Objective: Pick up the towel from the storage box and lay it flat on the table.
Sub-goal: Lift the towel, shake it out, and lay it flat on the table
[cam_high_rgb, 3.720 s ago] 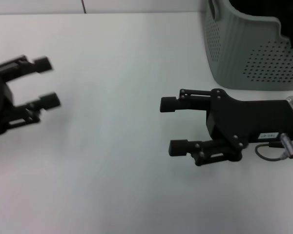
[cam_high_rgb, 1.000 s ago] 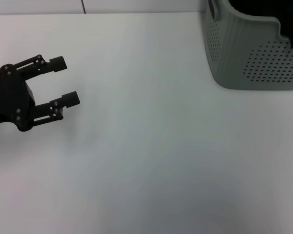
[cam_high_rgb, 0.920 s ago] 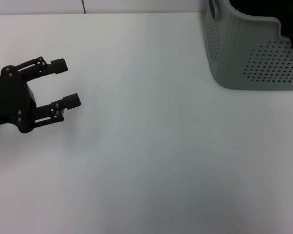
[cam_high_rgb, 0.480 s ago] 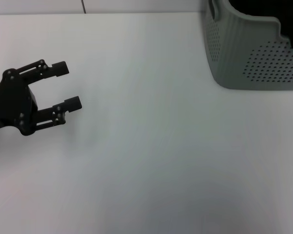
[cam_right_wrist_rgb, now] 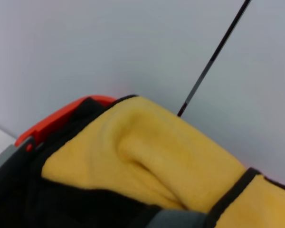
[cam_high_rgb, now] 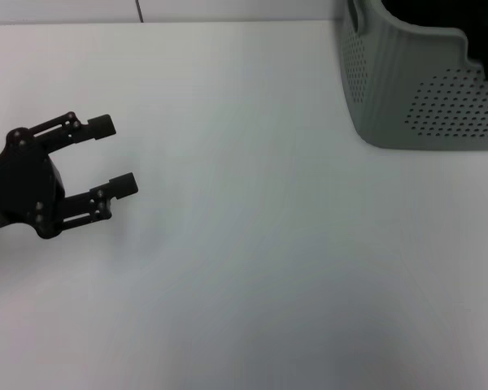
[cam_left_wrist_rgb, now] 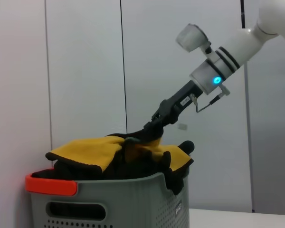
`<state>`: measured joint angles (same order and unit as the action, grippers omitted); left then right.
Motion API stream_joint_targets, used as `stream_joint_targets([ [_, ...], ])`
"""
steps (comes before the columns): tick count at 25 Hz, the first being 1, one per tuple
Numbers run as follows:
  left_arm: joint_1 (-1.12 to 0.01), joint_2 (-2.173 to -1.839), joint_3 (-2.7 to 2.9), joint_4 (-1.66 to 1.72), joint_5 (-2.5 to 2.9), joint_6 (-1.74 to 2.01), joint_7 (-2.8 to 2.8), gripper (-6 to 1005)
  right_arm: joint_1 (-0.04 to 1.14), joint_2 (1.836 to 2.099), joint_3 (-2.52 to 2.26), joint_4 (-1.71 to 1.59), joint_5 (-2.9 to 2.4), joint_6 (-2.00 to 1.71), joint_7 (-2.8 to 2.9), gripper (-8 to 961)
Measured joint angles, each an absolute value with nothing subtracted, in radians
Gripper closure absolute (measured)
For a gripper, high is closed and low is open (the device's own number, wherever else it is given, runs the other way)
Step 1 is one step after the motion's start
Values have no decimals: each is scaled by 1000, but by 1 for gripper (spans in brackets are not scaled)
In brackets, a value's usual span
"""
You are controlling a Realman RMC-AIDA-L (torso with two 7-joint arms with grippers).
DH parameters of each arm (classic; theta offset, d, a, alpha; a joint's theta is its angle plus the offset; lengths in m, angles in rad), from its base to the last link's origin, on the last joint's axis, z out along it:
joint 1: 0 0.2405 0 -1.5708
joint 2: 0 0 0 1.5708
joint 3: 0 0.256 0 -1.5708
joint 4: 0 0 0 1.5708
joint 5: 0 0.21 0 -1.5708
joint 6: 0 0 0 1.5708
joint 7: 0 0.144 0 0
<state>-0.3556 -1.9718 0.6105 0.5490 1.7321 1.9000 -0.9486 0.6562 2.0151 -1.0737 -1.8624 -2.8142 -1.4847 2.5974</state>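
The storage box stands at the far right of the white table; its inside is cut off in the head view. Seen from the left wrist, the box holds the towel, heaped above the rim with yellow and dark sides showing. My right gripper reaches down from the upper right into the top of that heap. The lower part of the right wrist view is taken up mostly by the towel's yellow side with black edge binding. My left gripper hovers open over the table's left side, holding nothing.
A red rim piece caps one end of the box, also seen close up. Pale wall panels stand behind the box. Bare tabletop stretches between the left gripper and the box.
The right arm, over the table 3.7 s ago, has left the head view and is at the box. Over the last second the left gripper drifted slightly toward the table's near edge.
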Motion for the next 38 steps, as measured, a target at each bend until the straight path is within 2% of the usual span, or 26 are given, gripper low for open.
stream_joint_targets([
  [3, -353, -1974, 610, 549, 1732, 1900, -942, 253, 638, 2015, -1070, -1871, -2807, -1470, 2597, 877],
  [8, -347, -1981, 610, 549, 1732, 1898, -923, 256, 628, 2016, -1060, -1832, -2808, -1481, 2597, 954],
  [16, -343, -1985, 601, 543, 1712, 1887, -921, 257, 571, 2015, -992, -1901, -2610, -1414, 2557, 953],
  [22, -338, -2004, 490, 521, 1622, 1890, -937, 257, 541, 2008, -754, -1818, -1965, -1387, 2291, 952],
  [25, -332, -2012, 457, 508, 1557, 1893, -944, 257, 546, 1958, -673, -1642, -1616, -1452, 2172, 952],
  [27, -323, -2018, 444, 500, 1493, 1895, -949, 257, 566, 1893, -654, -1467, -1384, -1536, 2111, 952],
  [30, -314, -2020, 443, 497, 1417, 1897, -974, 257, 614, 1811, -652, -1178, -1150, -1666, 2061, 952],
  [33, -317, -2016, 444, 497, 1388, 1899, -1001, 258, 664, 1758, -649, -965, -1046, -1792, 2040, 951],
  [36, -326, -2014, 444, 497, 1383, 1909, -1014, 258, 702, 1738, -646, -876, -1027, -1865, 2035, 951],
  [38, -333, -2014, 448, 498, 1383, 1924, -1019, 258, 716, 1746, -650, -875, -1026, -1874, 2039, 951],
])
